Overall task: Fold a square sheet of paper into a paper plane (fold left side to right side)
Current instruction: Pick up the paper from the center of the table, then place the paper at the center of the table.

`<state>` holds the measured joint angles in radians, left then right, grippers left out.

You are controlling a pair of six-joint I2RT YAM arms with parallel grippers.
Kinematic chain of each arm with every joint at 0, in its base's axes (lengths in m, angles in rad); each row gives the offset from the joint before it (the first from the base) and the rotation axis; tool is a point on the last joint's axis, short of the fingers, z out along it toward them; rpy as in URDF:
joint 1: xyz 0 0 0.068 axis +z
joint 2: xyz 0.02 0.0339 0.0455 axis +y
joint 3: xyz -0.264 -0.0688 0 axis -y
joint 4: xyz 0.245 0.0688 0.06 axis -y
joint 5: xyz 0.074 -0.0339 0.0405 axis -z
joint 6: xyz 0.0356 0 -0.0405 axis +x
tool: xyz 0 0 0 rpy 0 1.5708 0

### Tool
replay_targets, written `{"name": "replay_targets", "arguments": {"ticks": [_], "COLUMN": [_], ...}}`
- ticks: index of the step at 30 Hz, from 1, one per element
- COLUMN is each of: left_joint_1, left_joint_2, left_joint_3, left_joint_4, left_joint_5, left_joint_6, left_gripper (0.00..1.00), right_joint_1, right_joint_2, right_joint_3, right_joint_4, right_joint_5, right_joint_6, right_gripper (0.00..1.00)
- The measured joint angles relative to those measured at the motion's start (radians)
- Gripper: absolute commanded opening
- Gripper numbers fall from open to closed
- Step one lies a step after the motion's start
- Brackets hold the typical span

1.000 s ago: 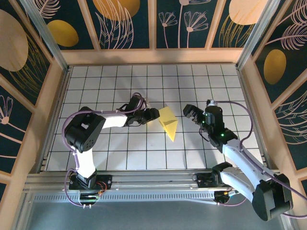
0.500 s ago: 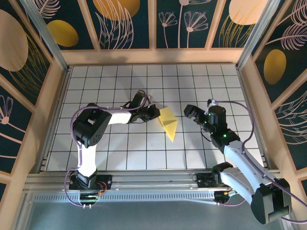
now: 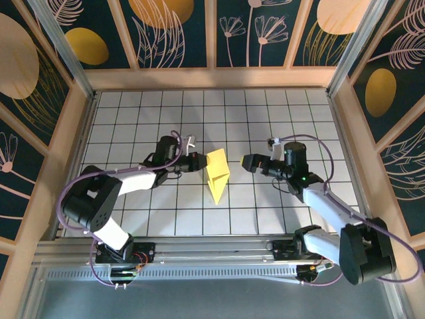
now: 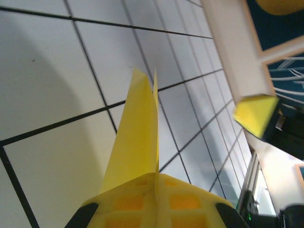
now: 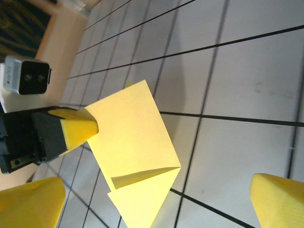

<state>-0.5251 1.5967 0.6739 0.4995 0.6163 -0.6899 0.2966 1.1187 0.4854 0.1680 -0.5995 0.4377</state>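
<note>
Left pincer (image 3: 200,161): clamped tight on the paper sheet's (image 3: 217,174) left edge!
Paper sheet: folded to a point, at mid-tabletop (image 3: 133,119), between both arms.
Right pincer (image 3: 248,162): spread wide, near the sheet's right, not touching.

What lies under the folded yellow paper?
The white gridded table lies beneath the folded yellow paper, pinched by the left gripper. The tiles directly below it are covered.

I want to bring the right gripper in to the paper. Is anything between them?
Nothing visible. Only bare table tiles lie between the open right gripper and the paper. The left gripper, shut on the paper, is at its opposite edge.
</note>
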Motion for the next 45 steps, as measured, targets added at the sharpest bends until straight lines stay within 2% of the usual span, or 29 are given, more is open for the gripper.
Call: {"name": "replay_targets", "arguments": {"ticks": [7,14,19,25,40,45], "left_joint_1": [0.003,0.003,0.003,0.010,0.015,0.015], "left_joint_2": [-0.077,-0.077,-0.075,-0.055,-0.019,-0.018], "left_joint_3": [-0.059,-0.068,-0.070,-0.070,-0.070,-0.070], "left_joint_4": [0.047,0.077,0.080,0.064,0.053,0.048], "left_joint_5": [0.100,0.147,0.143,0.116,0.109,0.109], "left_joint_6": [0.089,0.115,0.123,0.141,0.152,0.164], "left_gripper": [0.00,0.00,0.00,0.00,0.00,0.00], "right_joint_1": [0.060,0.133,0.177,0.179,0.156,0.154], "right_joint_2": [0.212,0.417,0.510,0.508,0.452,0.458], "right_joint_3": [-0.037,-0.034,-0.010,0.008,0.118,0.161], "right_joint_4": [0.208,0.393,0.478,0.506,0.333,0.296], "right_joint_5": [-0.155,-0.238,-0.284,-0.311,-0.285,-0.269], "right_joint_6": [-0.031,-0.040,-0.034,-0.034,-0.114,-0.127], "right_gripper": [0.99,0.97,0.84,0.69,0.37,0.20]}}
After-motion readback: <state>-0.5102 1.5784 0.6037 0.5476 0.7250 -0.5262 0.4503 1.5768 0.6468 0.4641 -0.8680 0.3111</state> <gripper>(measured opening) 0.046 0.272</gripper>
